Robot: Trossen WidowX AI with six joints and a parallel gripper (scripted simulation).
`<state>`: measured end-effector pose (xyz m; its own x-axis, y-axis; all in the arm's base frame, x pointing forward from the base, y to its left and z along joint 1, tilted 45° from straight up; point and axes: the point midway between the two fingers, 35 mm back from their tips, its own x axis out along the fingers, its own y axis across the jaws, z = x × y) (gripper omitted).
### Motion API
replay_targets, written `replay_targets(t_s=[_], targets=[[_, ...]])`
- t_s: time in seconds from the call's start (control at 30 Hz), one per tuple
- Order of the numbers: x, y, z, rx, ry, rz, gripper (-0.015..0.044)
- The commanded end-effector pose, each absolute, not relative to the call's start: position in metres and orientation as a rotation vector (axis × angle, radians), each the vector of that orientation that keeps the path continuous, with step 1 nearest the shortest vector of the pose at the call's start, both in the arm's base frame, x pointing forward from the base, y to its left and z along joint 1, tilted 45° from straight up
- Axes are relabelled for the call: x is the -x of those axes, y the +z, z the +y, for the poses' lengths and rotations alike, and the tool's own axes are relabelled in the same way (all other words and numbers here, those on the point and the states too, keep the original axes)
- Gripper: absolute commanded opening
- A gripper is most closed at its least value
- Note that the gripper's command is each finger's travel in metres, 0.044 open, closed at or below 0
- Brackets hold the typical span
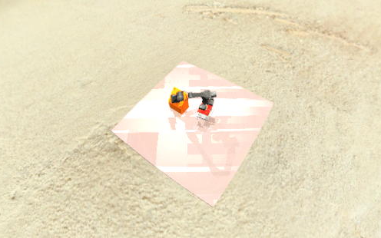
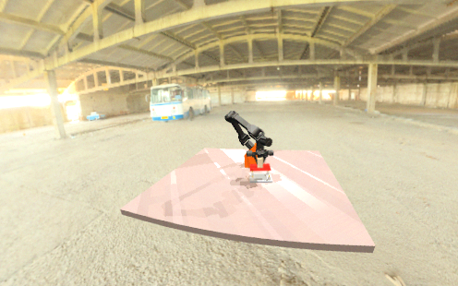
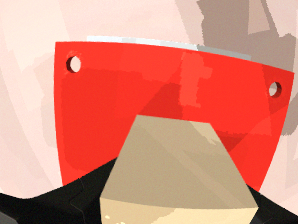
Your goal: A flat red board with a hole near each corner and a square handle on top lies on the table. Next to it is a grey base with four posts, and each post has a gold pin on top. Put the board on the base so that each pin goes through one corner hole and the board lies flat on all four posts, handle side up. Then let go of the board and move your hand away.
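- Your gripper (image 1: 207, 104) (image 2: 259, 159) (image 3: 169, 168) is pinching the tan square handle (image 2: 259, 162) (image 3: 175, 165), its fingers on opposite sides.
- You have the red board (image 1: 205, 110) (image 2: 259, 167) (image 3: 122, 100) above the grey base (image 1: 203, 117) (image 2: 261, 181) (image 3: 165, 44), a little near of the orange block (image 1: 180, 107) (image 2: 248, 160) in the exterior view; from the top it is to the block's right.
- The board looks close to level to you from outside, its handle pointing up toward the gripper and its underside facing the base.
- Its near edge runs left to right in the exterior view. Seen from the top, its visible part slants from far right to near left; the gripper covers some of it, so you cannot tell which side is the longer.
- In the wrist view you see two corner holes, left and right, with pale surface showing through the left one; a strip of the base shows past the far edge.
- You can make out thin posts (image 2: 252, 175) under the board from outside, but not whether it touches them or how the pins meet the holes.
- Your arm (image 1: 198, 94) (image 2: 249, 126) reaches right from the block in the top view, over the pink table top (image 1: 171, 153) (image 2: 252, 217) (image 3: 30, 100).
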<state>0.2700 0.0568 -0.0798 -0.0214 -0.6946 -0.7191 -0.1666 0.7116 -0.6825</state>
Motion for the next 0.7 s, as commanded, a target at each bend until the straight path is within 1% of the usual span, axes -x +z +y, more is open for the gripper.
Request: replay_targets(t_s=[0.0,0.67], targets=[[-0.270,-0.081,0.056,0.726,-0.484,1.566,0.0000],[-0.269,-0.098,0.044,0.729,-0.482,1.567,0.0000]])
